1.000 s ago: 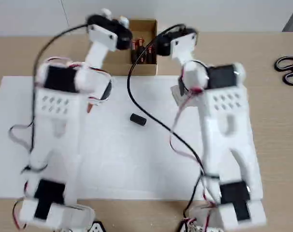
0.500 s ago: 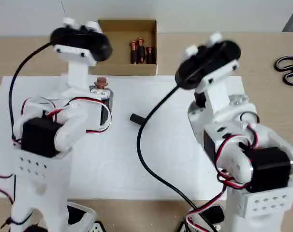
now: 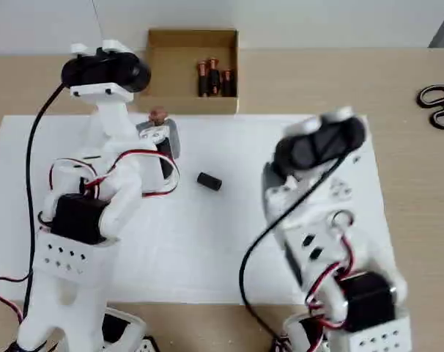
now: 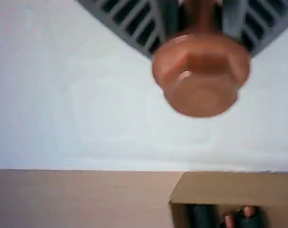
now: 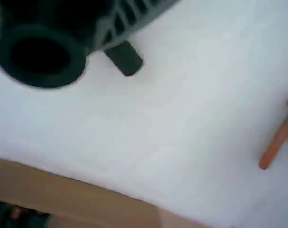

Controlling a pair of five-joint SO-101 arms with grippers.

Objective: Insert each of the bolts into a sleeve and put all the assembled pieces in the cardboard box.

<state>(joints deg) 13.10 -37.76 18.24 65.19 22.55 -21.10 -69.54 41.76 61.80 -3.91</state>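
My left gripper point(image 3: 160, 132) is shut on a copper bolt point(image 3: 157, 115), held over the white paper just in front of the cardboard box point(image 3: 167, 70). In the left wrist view the bolt's head point(image 4: 201, 76) sticks out from the grey jaws. My right gripper point(image 5: 49, 23) is shut on a black sleeve point(image 5: 39, 58), whose open end faces the camera. A second black sleeve point(image 3: 209, 181) lies loose on the paper between the arms, the loose sleeve point(image 5: 125, 58) also showing beyond the held one. Several assembled pieces point(image 3: 215, 77) lie in the box.
White paper point(image 3: 207, 242) covers the middle of the wooden table. Scissors point(image 3: 438, 103) lie at the far right edge. The right arm's wrist point(image 3: 317, 143) hangs over the paper's right half. An orange rod-like shape point(image 5: 277, 142) shows at the right wrist view's edge.
The right arm has drawn back from the box toward the table's front. The left one now holds the bolt upright near the box; the right wrist has folded back over the paper.
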